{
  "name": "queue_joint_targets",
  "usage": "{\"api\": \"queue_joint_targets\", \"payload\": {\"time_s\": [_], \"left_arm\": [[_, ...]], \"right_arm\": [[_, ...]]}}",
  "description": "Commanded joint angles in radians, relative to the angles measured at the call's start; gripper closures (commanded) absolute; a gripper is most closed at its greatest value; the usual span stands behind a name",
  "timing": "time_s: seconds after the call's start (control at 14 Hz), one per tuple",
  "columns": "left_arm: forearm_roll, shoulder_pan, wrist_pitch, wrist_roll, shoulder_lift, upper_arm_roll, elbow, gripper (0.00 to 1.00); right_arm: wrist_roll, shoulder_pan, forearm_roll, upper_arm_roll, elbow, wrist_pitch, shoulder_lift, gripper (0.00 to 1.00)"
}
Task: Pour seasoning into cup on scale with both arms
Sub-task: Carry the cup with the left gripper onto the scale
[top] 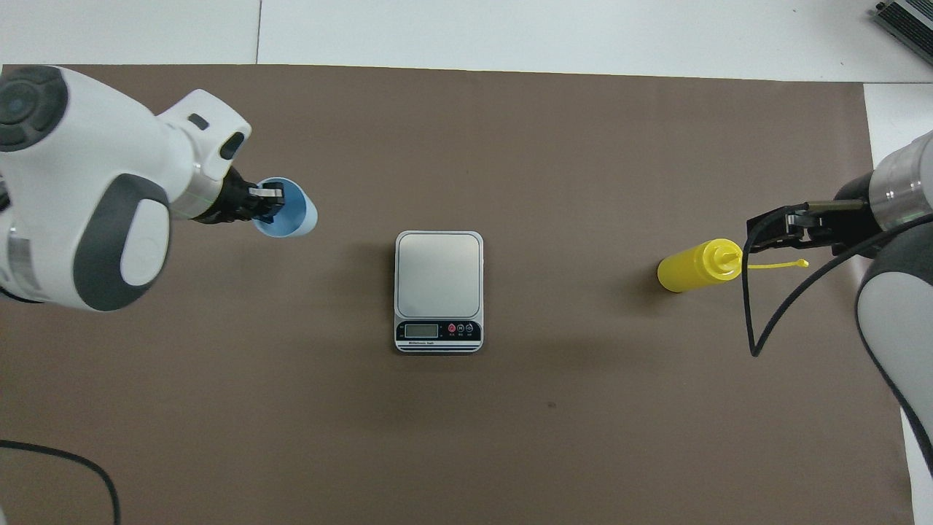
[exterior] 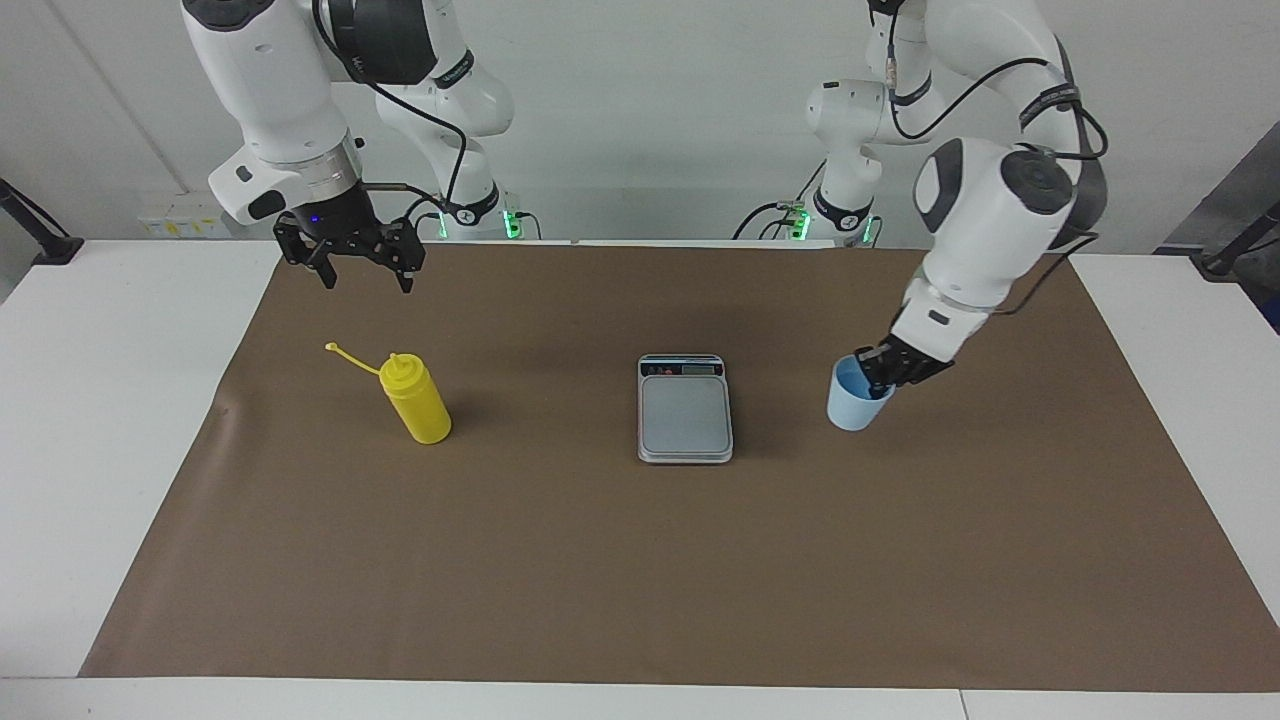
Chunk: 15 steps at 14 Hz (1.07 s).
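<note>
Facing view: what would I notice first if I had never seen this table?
Probably the left gripper, shut on the rim of the pale-blue cup, which it holds in the air over the brown mat between the left arm's end and the silver scale in the middle. Next, the bright yellow bottle, standing alone toward the right arm's end. The right gripper hangs open above the mat, at the same end as the bottle.

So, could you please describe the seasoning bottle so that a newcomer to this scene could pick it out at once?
Start at the brown mat covering the table, with the silver-grey scale at its middle. Toward the right arm's end of the mat stands the seasoning bottle, upright and alone. It is the only bright yellow thing there, with a conical nozzle and a thin cap strap sticking out sideways.
</note>
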Motion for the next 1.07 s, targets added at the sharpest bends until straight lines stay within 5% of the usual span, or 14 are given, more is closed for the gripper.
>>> {"api": "queue_joint_targets", "payload": {"time_s": [0.0, 0.36, 1.0], "left_arm": [[-0.016, -0.112, 0.008, -0.107, 0.053, 0.018, 0.033, 1.0], [-0.054, -0.216, 0.101, -0.185, 0.147, 0.016, 0.033, 1.0], [-0.058, -0.267, 0.19, -0.206, 0.156, 0.016, -0.031, 1.0]], "right_arm": [[-0.025, -0.019, 0.022, 0.007, -0.026, 0.012, -0.023, 0.0], [-0.025, -0.019, 0.022, 0.007, -0.026, 0.012, -0.023, 0.0], [-0.023, -0.019, 0.022, 0.007, -0.026, 0.012, -0.023, 0.0]]}}
